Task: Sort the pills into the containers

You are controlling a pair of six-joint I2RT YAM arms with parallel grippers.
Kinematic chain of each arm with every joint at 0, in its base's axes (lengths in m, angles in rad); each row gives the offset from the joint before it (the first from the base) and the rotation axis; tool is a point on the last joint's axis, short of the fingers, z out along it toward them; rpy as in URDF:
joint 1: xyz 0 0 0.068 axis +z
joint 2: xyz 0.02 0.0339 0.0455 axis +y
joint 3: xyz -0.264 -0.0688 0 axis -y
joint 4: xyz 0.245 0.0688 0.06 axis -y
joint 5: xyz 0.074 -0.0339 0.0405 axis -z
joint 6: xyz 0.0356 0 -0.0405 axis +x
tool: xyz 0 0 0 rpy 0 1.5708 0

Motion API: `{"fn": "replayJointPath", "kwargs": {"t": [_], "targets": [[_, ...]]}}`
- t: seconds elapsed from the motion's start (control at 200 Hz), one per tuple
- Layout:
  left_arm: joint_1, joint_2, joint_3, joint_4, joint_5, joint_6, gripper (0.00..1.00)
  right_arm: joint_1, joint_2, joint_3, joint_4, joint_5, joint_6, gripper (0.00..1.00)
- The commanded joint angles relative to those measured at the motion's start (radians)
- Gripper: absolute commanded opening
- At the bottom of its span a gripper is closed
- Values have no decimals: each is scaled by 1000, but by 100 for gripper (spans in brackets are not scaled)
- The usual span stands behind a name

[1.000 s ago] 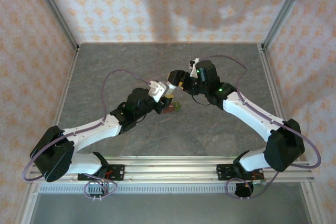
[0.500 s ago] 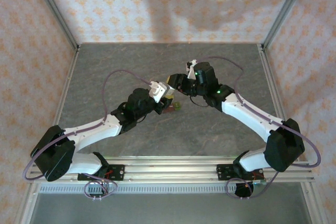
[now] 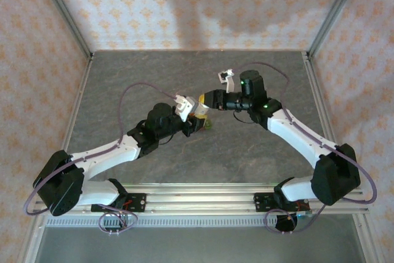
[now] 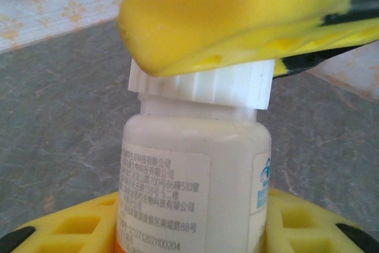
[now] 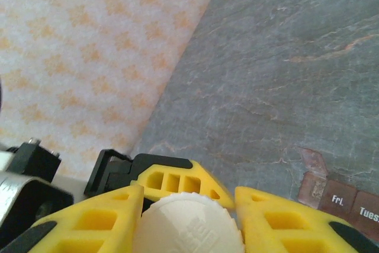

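- Left end effector, overhead view: you have it meeting the right end effector nose to nose at the middle of the grey, stone-patterned surface. The containers, a short strip with a green end, lie just beside them.
- Left wrist view: yellow latticed fingers pinch the bottle and hold it upright. It is smooth white plastic with a printed label. You are likely bracing it so the ribbed cap can be twisted off.
- Right wrist view: this arm's fingers are on either side of that cap. Brownish square compartments marked with weekdays sit lower right. The pills are presumably inside the bottle.

Right gripper seemingly clamps white cap
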Motion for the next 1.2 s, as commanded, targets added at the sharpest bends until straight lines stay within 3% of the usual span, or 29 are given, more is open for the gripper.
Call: {"fn": "replayJointPath", "kwargs": {"t": [0.0, 0.15, 0.265, 0.631, 1.196], "targets": [[10, -55, 35, 41, 70, -42, 0, -49, -10, -12, -7, 16, -67, 42], [12, -41, 49, 6, 19, -4, 0, -50, -54, -7, -18, 87, 16, 73], [11, -29, 46, -14, -51, 43, 0, -50, -104, 0, -43, 144, 92, 81], [12, 14, 44, 3, -142, 105, 0, -39, -126, 17, -145, 362, 311, 83], [5, 32, 60, 6, -120, 93, 0, 80, -21, 74, -72, 394, 333, 83]]}}
